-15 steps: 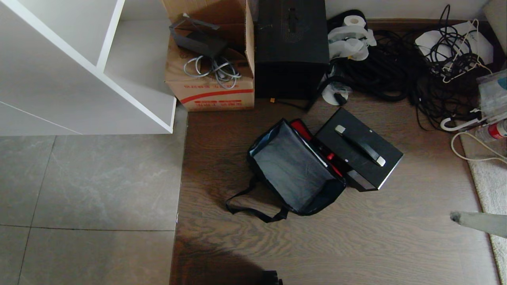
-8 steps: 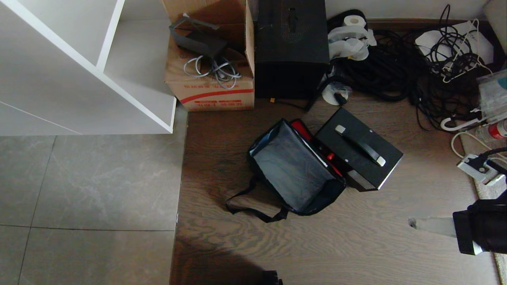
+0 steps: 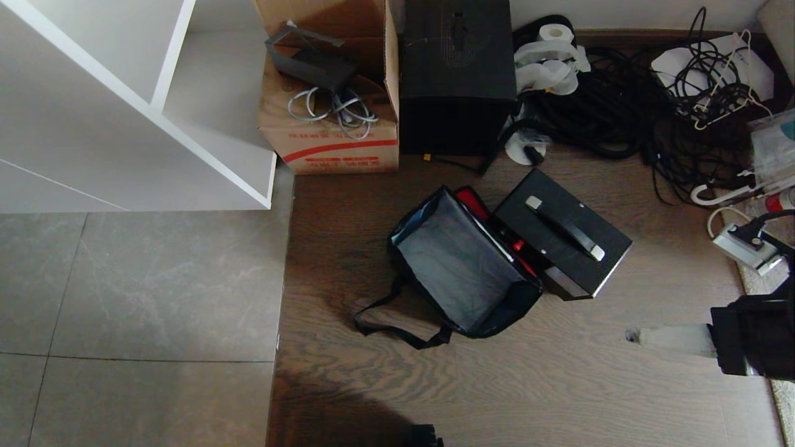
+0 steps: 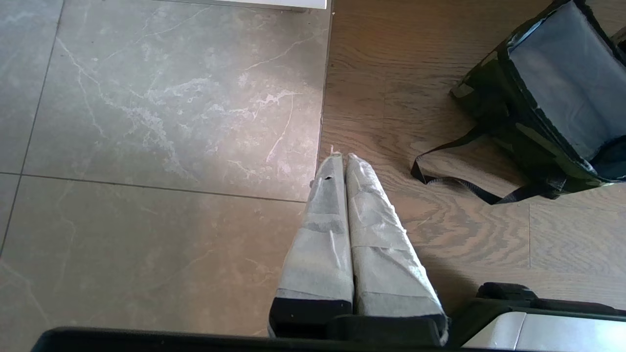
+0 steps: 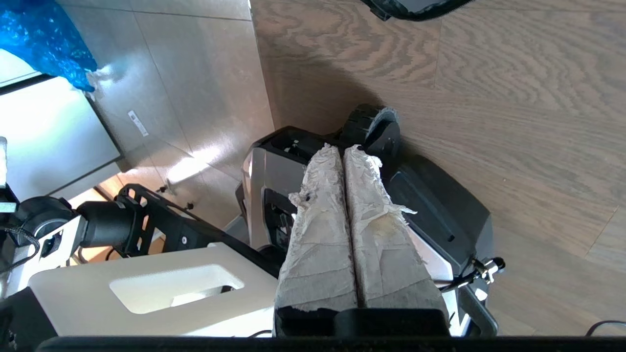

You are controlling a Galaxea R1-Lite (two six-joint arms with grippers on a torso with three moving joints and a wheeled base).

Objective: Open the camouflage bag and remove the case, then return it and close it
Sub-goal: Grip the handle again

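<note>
The camouflage bag [image 3: 463, 273] lies open on the wood floor, showing a grey inner flap and red lining [image 3: 471, 200]; its black strap [image 3: 397, 332] trails to the front. The flat black case [image 3: 562, 233], handle up, lies on the floor against the bag's right side. My right gripper [image 3: 632, 336] is shut and empty, low at the right, well clear of the case. From the right wrist, that gripper [image 5: 344, 148] hangs over my own base. My left gripper [image 4: 341, 157] is shut and parked at the tile-wood seam, left of the bag [image 4: 552, 98].
Behind the bag stand a cardboard box [image 3: 329, 133] and a taller black box [image 3: 456, 81]. A tangle of black cables [image 3: 621, 105] fills the back right. A white shelf unit [image 3: 124, 105] is at the back left, a pale rug [image 3: 767, 298] at the right edge.
My right arm has swung in from the right edge, its shut gripper now further left over the wood floor. Bag and case have not moved.
</note>
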